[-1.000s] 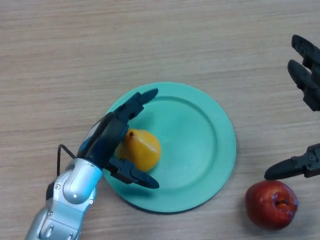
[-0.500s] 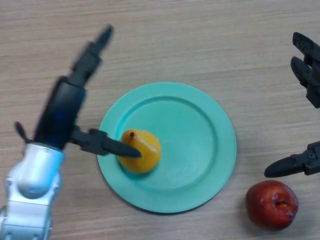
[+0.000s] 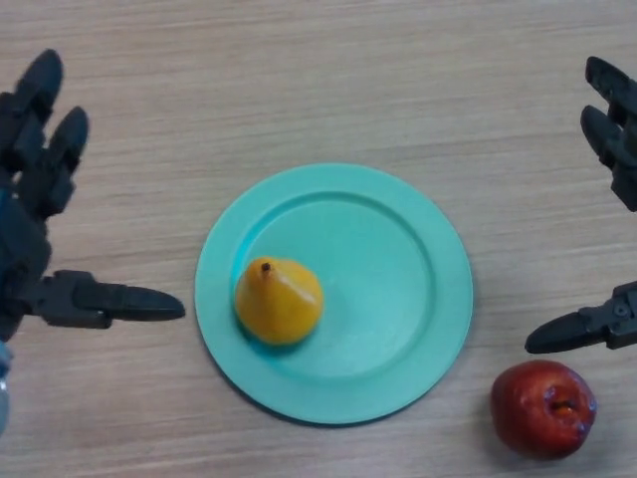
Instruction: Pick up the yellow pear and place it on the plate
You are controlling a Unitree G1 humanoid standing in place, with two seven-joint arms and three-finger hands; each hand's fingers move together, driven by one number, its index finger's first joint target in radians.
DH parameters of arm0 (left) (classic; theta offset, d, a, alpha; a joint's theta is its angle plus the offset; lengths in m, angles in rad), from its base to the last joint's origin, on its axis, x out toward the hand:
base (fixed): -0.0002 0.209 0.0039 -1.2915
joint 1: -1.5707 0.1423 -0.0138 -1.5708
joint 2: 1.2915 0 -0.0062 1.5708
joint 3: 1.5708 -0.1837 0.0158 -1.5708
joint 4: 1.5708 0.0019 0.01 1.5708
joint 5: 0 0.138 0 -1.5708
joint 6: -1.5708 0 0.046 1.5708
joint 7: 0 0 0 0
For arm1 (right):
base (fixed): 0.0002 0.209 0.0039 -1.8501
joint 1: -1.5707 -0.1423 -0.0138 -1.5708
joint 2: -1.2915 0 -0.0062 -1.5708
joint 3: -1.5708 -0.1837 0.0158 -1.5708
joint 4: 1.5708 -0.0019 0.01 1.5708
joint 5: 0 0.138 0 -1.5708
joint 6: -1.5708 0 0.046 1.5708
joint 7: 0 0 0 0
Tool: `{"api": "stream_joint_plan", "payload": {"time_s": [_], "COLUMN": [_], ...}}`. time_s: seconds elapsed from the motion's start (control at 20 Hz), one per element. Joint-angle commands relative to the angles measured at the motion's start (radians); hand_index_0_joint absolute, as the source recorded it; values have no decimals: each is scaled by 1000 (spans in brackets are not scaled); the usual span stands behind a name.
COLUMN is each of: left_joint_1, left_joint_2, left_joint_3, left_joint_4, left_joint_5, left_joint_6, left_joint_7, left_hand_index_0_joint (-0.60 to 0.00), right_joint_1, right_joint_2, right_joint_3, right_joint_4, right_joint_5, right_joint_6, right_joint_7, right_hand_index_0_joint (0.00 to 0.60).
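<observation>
Head view shows the yellow pear [image 3: 278, 301] resting on the teal plate [image 3: 398, 269], on the plate's left half with its stem end tipped toward the plate's far-left rim. It lies free, touched by nothing, so the placing looks done. Left of the plate, well apart from it, the left hand [image 3: 35, 249] hovers with fingers spread straight and thumb pointing toward the plate, holding nothing; that pose suits a hand clear of a released fruit. Right of the plate the right hand [image 3: 612, 229] hangs idle, fingers likewise straight and empty. A red apple [image 3: 542, 408] sits on the wooden table [image 3: 299, 80] just off the plate's near-right rim, under the right thumb
</observation>
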Motion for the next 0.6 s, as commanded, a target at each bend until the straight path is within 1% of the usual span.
{"api": "stream_joint_plan", "payload": {"time_s": [0.05,0.15,0.35,0.45,0.55,0.6], "left_joint_1": [1,7,-27,-33,-44,-49], "left_joint_2": [43,38,53,53,51,56], "left_joint_3": [66,71,60,53,38,35], "left_joint_4": [-52,-52,-53,-51,-37,-35], "left_joint_5": [30,57,72,76,101,119], "left_joint_6": [-128,-126,-102,-85,-91,-89], "left_joint_7": [-29,-28,-20,-19,-2,-1], "left_hand_index_0_joint": [0,0,0,0,0,0], "right_joint_1": [-21,-20,-26,-37,-47,-55], "right_joint_2": [-23,-26,-26,-30,-31,-32], "right_joint_3": [-58,-66,-58,-53,-49,-46], "right_joint_4": [-49,-52,-49,-42,-34,-25], "right_joint_5": [66,66,66,52,56,59], "right_joint_6": [-116,-114,-100,-95,-102,-109], "right_joint_7": [-15,-9,-9,-9,-12,-13], "right_hand_index_0_joint": [0,0,0,0,0,0]}}
